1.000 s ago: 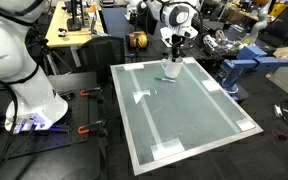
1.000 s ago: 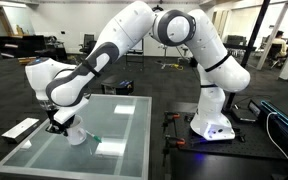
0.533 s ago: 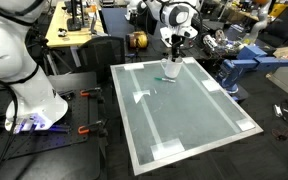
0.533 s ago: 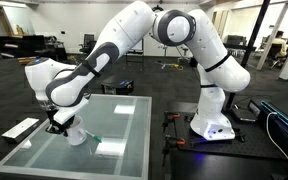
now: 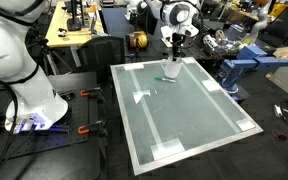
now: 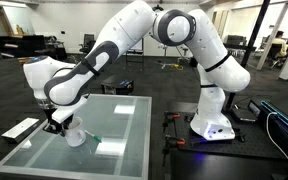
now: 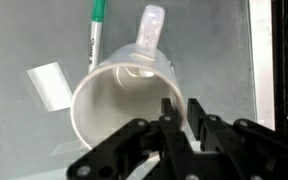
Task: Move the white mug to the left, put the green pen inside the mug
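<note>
We see a glass-topped table (image 5: pixel 184 110) with white tape patches (image 5: pixel 170 150) at its corners. Off one far corner sits some blue hardware (image 5: pixel 239 68); beyond the far edge stands a wooden desk (image 5: pixel 69 35).

You're in a robotics lab: a wooden workbench (image 5: pixel 72 35) cluttered with gear, blue hardware (image 5: pixel 241 68) alongside, and desks (image 6: pixel 14 45) across an open carpeted floor (image 6: pixel 154 78).

Exterior views sit well back on opposite sides of glass table (image 5: pixel 189 120), angled down, sharing tabletop and arm (image 6: pixel 134 35); wrist view looks close down into white mug (image 7: pixel 114 100).
</note>
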You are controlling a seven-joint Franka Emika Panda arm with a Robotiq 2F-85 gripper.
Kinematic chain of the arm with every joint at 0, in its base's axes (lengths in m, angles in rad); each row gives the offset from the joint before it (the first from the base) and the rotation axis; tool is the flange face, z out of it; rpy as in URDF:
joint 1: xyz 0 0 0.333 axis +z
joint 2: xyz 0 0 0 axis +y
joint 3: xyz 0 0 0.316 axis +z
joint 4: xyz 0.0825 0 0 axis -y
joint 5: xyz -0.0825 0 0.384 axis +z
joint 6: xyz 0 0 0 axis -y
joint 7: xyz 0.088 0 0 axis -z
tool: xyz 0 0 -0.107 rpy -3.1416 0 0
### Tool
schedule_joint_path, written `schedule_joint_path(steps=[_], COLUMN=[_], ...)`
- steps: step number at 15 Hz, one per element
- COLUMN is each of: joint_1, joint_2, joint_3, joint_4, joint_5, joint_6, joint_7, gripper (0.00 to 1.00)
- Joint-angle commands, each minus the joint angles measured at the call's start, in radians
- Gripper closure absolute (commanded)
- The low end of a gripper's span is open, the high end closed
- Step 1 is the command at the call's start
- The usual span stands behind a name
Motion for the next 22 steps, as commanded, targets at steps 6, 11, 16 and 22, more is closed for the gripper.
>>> schedule_joint_path(steps=[6, 11, 16, 22], joint_1=[0.023, 0.029, 0.032, 0.042], joint_2=[-0.064, -0.12, -0.202, -0.346], joint_3=[-0.024, -0.03, -0.028, -0.031], joint_4=[-0.032, -0.068, -0.134, -0.263], joint_5=[-0.015, -0.019, -0.028, -0.095], joint_6=[-0.031, -0.029, -0.039, -0.043], joint_7=[0.023, 0.049, 0.093, 0.264], gripper=[0.45, 0.01, 0.0, 0.0])
